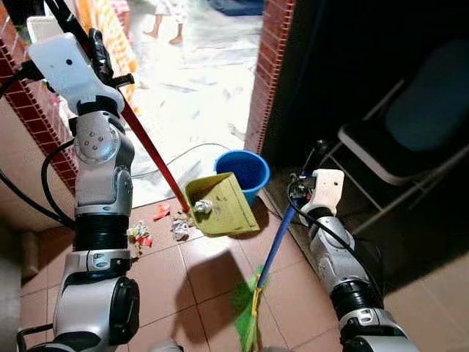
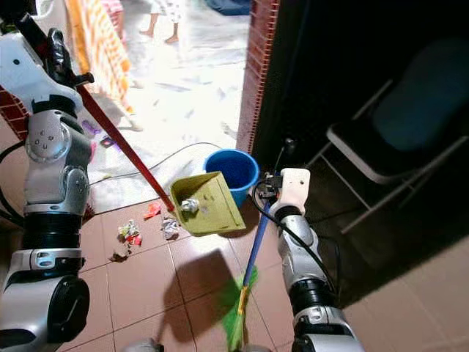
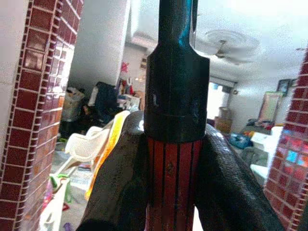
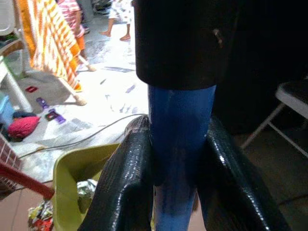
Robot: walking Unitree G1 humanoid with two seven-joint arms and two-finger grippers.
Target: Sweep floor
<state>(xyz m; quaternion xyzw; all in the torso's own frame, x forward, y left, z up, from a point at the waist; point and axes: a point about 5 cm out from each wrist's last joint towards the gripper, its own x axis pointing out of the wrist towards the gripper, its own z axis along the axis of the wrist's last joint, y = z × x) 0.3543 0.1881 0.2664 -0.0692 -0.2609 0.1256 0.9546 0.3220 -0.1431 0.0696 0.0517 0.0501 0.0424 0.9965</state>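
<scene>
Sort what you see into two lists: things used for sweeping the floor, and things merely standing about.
For the job: broom, yellow dustpan on its red handle, floor litter, blue bucket.
Standing about: folding chair, black cable, orange cloth.

Blue bucket [image 1: 244,170] beside brick pillar [image 1: 266,70], folding chair [image 1: 399,147] in dark corner, orange striped cloth [image 2: 95,44] hanging, person's bare feet [image 1: 163,32] beyond doorway, black cable [image 1: 176,158] on floor.

A floor of reddish-brown tiles [image 1: 293,286] is seen in the foreground, giving way to a bright, pale floor [image 1: 198,81] beyond a red-brick pillar [image 1: 265,73]. A folding chair [image 1: 399,139] is set in the dark area alongside. A ceiling fan [image 3: 231,41] is visible overhead.
</scene>
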